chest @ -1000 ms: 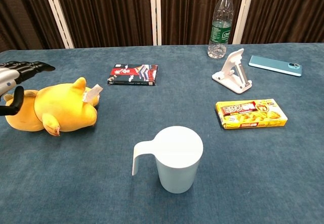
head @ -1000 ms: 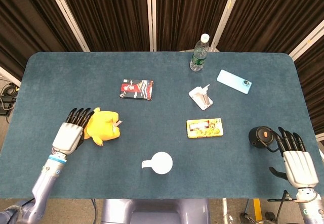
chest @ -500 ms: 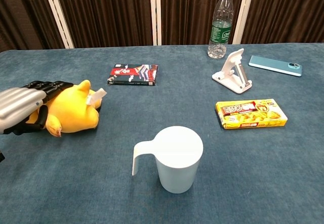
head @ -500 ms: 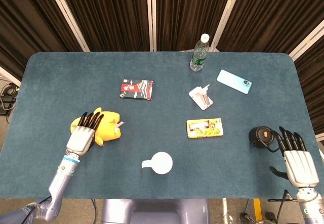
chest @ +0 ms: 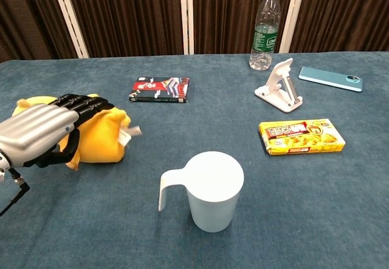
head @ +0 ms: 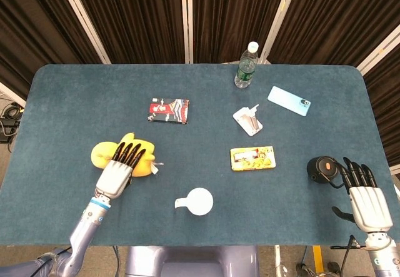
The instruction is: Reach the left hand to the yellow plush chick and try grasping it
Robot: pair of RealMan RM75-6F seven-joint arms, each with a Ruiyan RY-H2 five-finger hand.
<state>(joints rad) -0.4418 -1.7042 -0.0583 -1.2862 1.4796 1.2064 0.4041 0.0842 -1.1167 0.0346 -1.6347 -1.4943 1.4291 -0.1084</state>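
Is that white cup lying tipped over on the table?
No, the white cup stands upright on the blue table, its open mouth facing up and its handle sticking out to the side.

The yellow plush chick (head: pixel 125 154) lies on its side on the blue table (head: pixel 75 102), toward the near left part. It is soft and rounded, bright yellow (a small white tag sticks out on its right). The left hand (head: pixel 119 169) partly covers it.

left hand (chest: pixel 39 132) resting on yellow plush chick (chest: pixel 103 136) | white cup (chest: pixel 209 190) just right
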